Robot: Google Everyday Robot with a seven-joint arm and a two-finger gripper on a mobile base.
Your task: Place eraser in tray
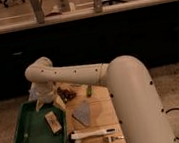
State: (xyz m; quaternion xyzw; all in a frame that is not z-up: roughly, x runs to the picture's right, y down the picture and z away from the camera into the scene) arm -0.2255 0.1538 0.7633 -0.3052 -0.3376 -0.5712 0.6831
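The tan eraser point(53, 122) lies inside the green tray point(27, 141), near its right rim, with a darker mark on top. My gripper point(48, 103) hangs over the tray's far right corner, just above and behind the eraser, not touching it. Its pale fingers point(39, 103) stand spread apart with nothing between them. The white arm reaches in from the right.
A grey triangular piece point(82, 113) lies on the wooden table right of the tray. A white-handled tool point(92, 134) lies at the front. A dark small item point(66, 93) and a green item point(89, 91) sit at the back. A dark counter stands behind.
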